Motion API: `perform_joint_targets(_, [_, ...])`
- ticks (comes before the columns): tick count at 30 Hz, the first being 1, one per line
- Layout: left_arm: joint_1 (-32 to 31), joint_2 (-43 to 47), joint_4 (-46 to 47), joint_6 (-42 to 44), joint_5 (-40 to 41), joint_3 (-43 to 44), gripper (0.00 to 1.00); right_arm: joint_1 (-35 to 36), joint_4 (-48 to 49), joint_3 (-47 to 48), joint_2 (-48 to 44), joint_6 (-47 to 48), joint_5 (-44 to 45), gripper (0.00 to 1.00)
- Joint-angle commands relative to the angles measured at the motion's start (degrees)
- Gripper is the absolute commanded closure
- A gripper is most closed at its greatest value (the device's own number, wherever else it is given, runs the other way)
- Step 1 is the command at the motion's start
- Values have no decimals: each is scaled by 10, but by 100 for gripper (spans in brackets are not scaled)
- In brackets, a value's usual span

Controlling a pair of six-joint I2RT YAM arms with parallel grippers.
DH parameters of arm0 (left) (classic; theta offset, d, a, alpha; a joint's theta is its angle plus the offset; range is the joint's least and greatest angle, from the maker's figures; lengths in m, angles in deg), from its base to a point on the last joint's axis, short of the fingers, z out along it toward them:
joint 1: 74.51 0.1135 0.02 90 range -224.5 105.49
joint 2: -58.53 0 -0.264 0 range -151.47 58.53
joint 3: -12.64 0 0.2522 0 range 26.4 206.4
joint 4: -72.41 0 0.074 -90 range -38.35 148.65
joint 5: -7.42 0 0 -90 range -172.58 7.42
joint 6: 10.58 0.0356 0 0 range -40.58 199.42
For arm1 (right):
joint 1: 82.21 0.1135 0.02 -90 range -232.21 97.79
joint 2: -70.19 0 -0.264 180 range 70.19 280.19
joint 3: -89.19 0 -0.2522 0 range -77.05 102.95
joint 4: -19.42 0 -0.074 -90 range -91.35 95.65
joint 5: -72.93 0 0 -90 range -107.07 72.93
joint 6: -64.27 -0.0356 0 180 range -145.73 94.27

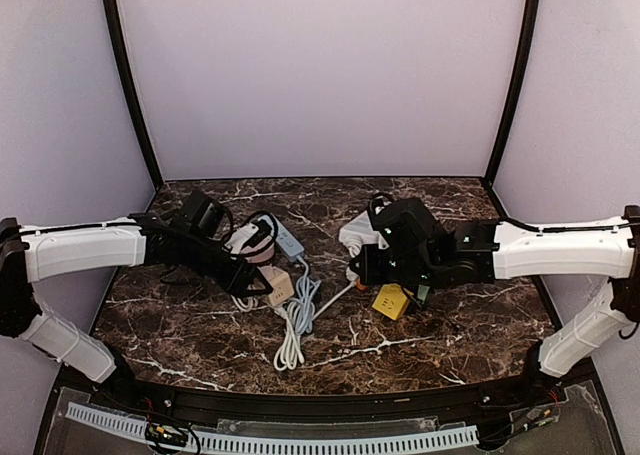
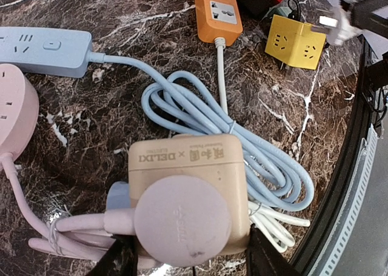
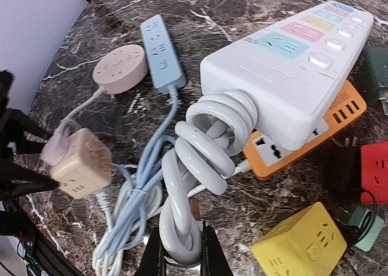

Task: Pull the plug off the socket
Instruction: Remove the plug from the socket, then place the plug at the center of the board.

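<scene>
A beige cube socket point(image 2: 182, 158) has a round pale pink plug point(image 2: 182, 218) pushed into its face. My left gripper point(image 2: 191, 261) is shut on the cube, one finger on each side. The cube point(image 3: 82, 167) also shows at the left of the right wrist view, the pink plug point(image 3: 53, 147) on its side. In the top view the left gripper point(image 1: 262, 283) and cube point(image 1: 279, 287) sit left of centre. My right gripper point(image 3: 182, 252) is shut on a white plug and thick coiled cable point(image 3: 200, 148) of a white power strip point(image 3: 291, 76). The right gripper also shows in the top view point(image 1: 360, 267).
An orange strip point(image 3: 315, 136), a yellow cube socket point(image 3: 303, 245) and a red cube point(image 3: 374, 173) lie near the right gripper. A blue strip point(image 2: 42, 48), its coiled cable point(image 2: 242, 142) and a pink round socket point(image 2: 12, 115) lie by the left gripper. The table's front edge point(image 1: 330, 385) is near.
</scene>
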Motion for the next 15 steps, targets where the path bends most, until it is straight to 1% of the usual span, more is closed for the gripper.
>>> perform_joint_targets(1, [5,53,37,13,-18,-6,99,-53,-15,-33,-8,14,-23,100])
perform_joint_targets(13, [5,67,52,10,-63,-11,99,-168,-18,-78,17,33,-56,100])
perform_joint_targets(14, [5,67,52,10,-65,-12,99,-177,-18,-86,19,32,-62,99])
perform_joint_targets(15, [4,68,53,9,-68,-12,99,-184,-17,-91,19,30,-67,95])
